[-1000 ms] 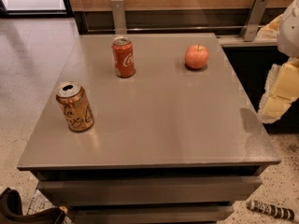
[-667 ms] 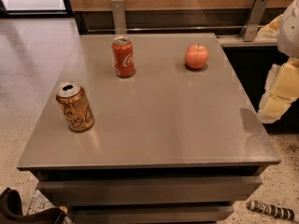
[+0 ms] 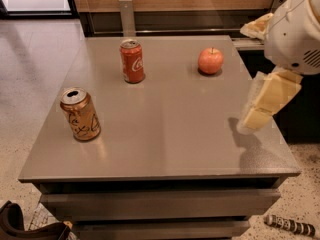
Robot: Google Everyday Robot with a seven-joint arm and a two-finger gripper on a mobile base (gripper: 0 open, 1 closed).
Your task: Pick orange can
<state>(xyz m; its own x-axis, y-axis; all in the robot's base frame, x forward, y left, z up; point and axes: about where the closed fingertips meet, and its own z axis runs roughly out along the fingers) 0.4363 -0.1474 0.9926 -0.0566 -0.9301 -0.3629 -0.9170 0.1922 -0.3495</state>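
The orange can (image 3: 80, 114) stands upright near the front left of the grey table (image 3: 165, 134). It is coppery gold with dark cursive lettering and an open silver top. My gripper (image 3: 267, 103) hangs at the table's right edge, well above the surface and far to the right of the can. It touches nothing. The white arm housing (image 3: 295, 31) is above it at the upper right.
A red cola can (image 3: 132, 61) stands upright at the back left of the table. A red apple (image 3: 210, 61) sits at the back right. A wooden wall with metal brackets runs behind the table. Small items lie on the floor below the front edge.
My gripper and arm have moved a little to the left, in over the table's right edge. The cans and the apple have not moved.
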